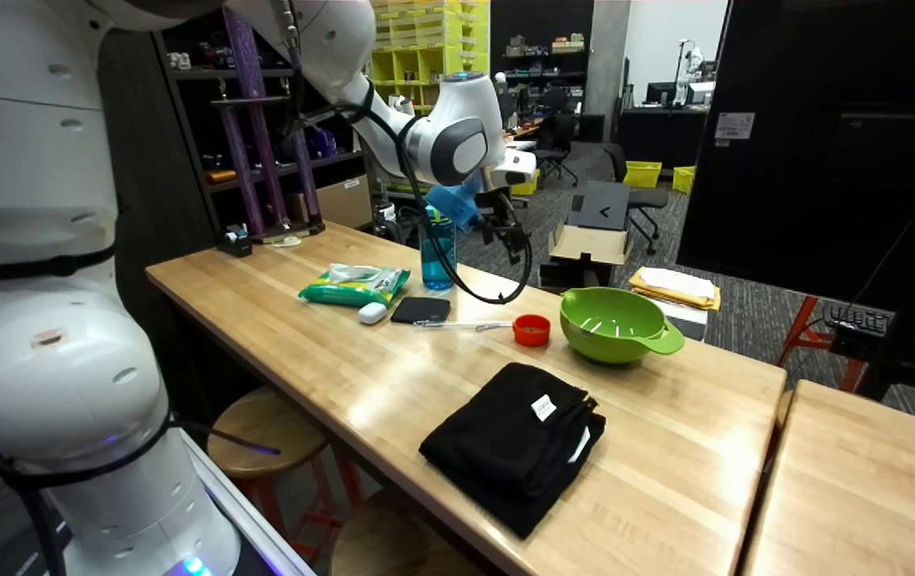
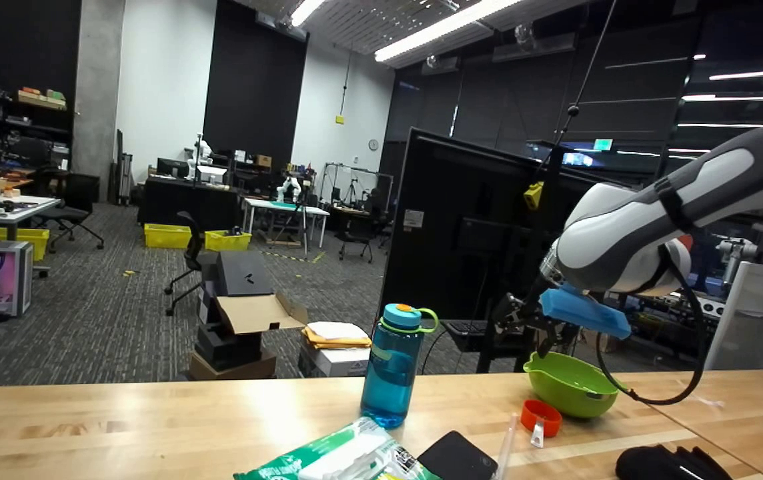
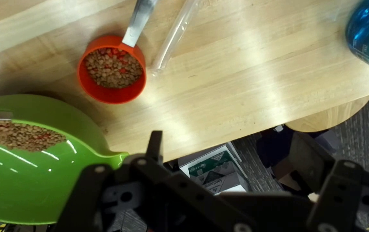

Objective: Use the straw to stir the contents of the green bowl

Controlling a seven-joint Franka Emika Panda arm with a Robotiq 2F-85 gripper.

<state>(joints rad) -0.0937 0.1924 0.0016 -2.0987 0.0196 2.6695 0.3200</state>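
Since the straw [image 3: 174,37] lies unheld on the tabletop [image 3: 223,74], the step in hand is judged to be its pick-up. The cup [image 3: 107,91] sits between it and the bowl [image 1: 613,346]; the straw's end there is just beside the cup, apart from the rim, and the cup's metal handle [image 3: 139,24] points much the same way. The tool [image 2: 523,333] hangs raised, jaws spread wide, gripping nothing and well apart from the straw. Grains [image 3: 23,135] are heaped against one wall of the bowl.

Recommended: set the jaws square across the straw, clear of the handle, so that only the straw is taken. A hold toward the end away from the cup should leave length to reach the grains. Pressure should be light; the thin, clear straw may flatten, roll or slip, and its edges are easily misjudged. Once gripped, it should be lifted above cup and bowl rim before crossing, then turned steeply down. A slow, low stir is advised; brisk sweeps could spill grains.
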